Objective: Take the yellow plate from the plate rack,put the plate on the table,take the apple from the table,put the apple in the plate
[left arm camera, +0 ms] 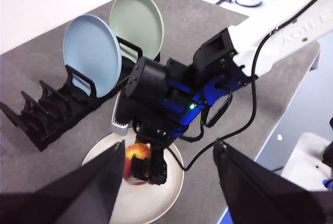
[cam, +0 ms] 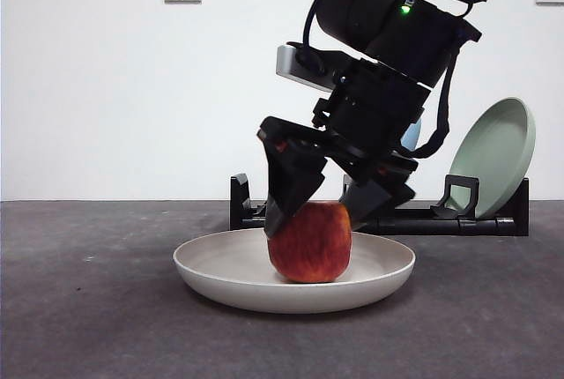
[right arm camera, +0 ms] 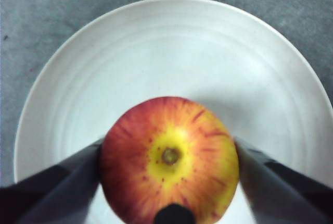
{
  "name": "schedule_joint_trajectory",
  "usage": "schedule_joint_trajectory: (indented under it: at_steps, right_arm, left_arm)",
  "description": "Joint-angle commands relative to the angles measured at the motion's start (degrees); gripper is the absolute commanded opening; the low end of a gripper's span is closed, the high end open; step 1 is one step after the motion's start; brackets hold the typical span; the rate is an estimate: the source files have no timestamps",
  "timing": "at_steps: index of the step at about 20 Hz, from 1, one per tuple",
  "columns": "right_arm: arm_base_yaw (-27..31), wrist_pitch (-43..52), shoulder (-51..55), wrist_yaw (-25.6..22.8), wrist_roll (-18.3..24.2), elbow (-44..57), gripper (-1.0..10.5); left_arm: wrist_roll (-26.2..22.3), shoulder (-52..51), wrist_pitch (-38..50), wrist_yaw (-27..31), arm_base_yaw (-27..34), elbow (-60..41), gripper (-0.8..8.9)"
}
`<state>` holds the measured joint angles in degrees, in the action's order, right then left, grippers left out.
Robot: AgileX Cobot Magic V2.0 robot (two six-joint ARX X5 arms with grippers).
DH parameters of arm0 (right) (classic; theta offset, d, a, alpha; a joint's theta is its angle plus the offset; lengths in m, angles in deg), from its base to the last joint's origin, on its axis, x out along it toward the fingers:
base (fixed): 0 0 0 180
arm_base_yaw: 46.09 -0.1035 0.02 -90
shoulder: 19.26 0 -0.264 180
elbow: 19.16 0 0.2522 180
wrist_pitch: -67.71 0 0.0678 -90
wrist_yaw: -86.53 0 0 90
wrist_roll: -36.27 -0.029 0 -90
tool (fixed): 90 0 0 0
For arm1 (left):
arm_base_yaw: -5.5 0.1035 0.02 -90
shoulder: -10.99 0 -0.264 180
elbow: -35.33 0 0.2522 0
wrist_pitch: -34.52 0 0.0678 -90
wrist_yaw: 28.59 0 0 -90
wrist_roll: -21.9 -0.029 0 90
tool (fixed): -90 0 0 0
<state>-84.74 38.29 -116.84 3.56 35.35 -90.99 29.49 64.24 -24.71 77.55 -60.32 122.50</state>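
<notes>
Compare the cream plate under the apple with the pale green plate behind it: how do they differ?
The cream plate lies flat on the table with the apple in it; the pale green plate stands tilted on edge in the plate rack, holding nothing. Colours differ too. Both are round and shallow.

White arm [left arm camera: 291, 21], black cabled end effector [cam: 319, 218]

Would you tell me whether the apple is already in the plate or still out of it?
In. The apple sits upright on the plate, stem up, with the right gripper fingers at its sides.
</notes>
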Motion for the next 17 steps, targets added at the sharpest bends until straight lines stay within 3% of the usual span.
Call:
schedule_joint_trajectory:
  at_steps: [1,9,17]
  right_arm:
    - [0.02,-0.70,0.90,-0.09,-0.72,0.11,5.7]
    - [0.07,-4.24,10.40,-0.15,-0.74,-0.20,5.7]
    - [-0.50,-27.82,27.34,0.55,-1.22,-0.20,5.7]
  left_arm:
    - [0.42,-0.04,-0.85,0.22,-0.20,-0.22,2.87]
    - [1.46,-0.04,-4.55,0.07,-0.20,-0.22,2.87]
    - [1.44,-0.04,-9.09,-0.04,-0.20,-0.22,2.82]
